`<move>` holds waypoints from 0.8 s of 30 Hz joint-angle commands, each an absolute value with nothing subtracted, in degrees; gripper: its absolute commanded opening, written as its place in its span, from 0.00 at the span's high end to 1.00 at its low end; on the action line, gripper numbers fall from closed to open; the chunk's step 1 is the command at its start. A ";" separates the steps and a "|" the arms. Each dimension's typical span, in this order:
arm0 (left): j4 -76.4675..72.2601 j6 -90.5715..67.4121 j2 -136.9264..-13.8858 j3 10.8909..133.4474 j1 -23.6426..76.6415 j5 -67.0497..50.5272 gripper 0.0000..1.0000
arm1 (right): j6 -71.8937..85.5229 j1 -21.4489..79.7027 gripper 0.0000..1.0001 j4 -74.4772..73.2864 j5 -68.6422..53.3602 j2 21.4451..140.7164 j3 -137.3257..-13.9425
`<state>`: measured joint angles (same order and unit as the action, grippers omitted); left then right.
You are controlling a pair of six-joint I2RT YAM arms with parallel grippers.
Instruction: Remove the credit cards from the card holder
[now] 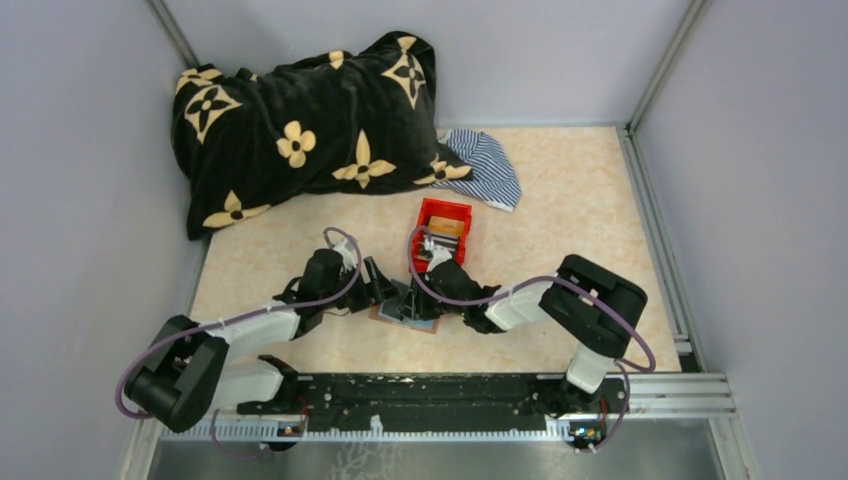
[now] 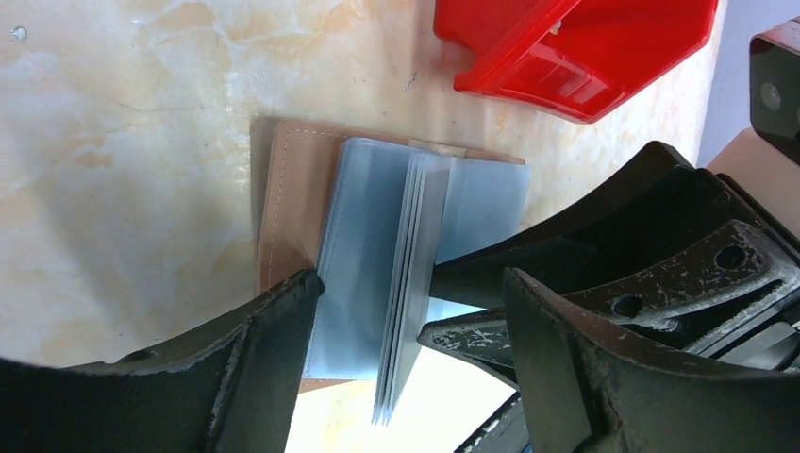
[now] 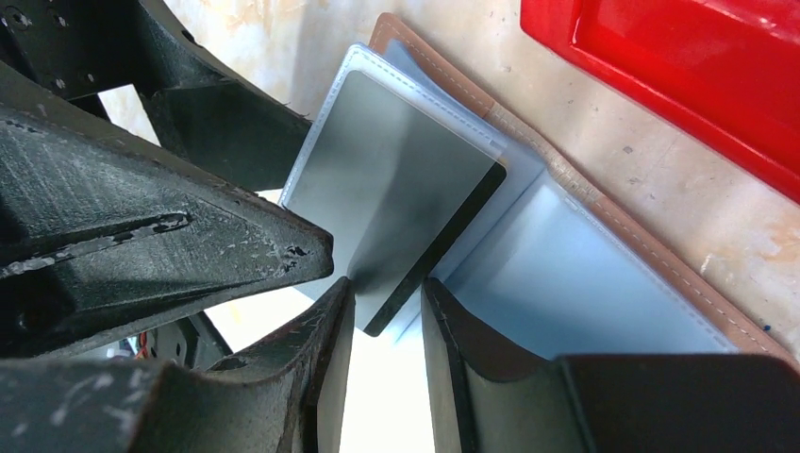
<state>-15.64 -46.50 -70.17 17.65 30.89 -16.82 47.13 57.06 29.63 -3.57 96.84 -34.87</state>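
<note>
The brown card holder (image 1: 405,320) lies open on the table between both grippers, its leather edge (image 2: 288,189) framing grey-blue sleeves (image 2: 363,245). Several sleeves stand upright in the middle as a thin stack (image 2: 415,283). One grey, dark-edged credit card (image 3: 406,198) sits in the raised sleeve. Its lower corner pokes into the gap of my right gripper (image 3: 387,316), which is part open, with one fingertip (image 3: 341,300) against the card's face. My left gripper (image 2: 410,321) is open wide astride the sleeves, its left finger (image 2: 283,330) over the holder's left side. The other cards are in the red bin.
A red plastic bin (image 1: 443,212) (image 3: 679,85) stands just behind the holder, close to both grippers (image 2: 585,57). A black flowered blanket (image 1: 300,130) and a striped cloth (image 1: 487,165) lie at the back. Grey walls close in the table.
</note>
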 commanded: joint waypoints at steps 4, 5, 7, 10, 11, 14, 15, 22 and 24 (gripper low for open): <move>-0.85 -45.07 -70.78 17.82 33.41 -11.93 0.25 | 47.52 56.54 0.67 35.45 -4.05 96.54 -35.60; 1.79 -44.62 -69.67 18.87 33.73 -9.38 0.26 | 47.49 56.52 0.67 35.50 -4.11 96.62 -35.60; 7.84 -44.14 -67.61 21.37 34.72 -3.58 0.28 | 47.70 56.43 0.67 35.41 -4.14 96.41 -35.24; 14.58 -43.76 -64.36 24.77 36.03 1.88 0.29 | 47.68 56.40 0.68 35.00 -3.74 95.28 -34.24; 15.86 -43.55 -63.22 25.66 36.21 2.70 0.29 | 47.51 56.40 0.68 34.19 -3.43 94.30 -34.12; 17.57 -42.74 -58.95 27.89 36.46 2.92 0.25 | 46.73 56.34 0.68 32.65 -2.75 92.02 -33.81; 17.23 -42.16 -57.65 28.24 36.46 2.51 0.23 | 46.69 56.35 0.68 32.47 -2.54 91.79 -33.76; 6.34 -40.44 -57.70 23.45 36.19 -3.81 0.23 | 47.37 56.34 0.69 34.77 -4.00 93.89 -33.84; 0.96 -40.67 -58.32 21.21 35.27 -8.76 0.24 | 47.78 56.34 0.69 35.14 -4.09 94.24 -33.67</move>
<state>9.30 -41.91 -56.99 25.10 35.99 -1.56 47.20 56.75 30.92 -3.64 94.17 -33.74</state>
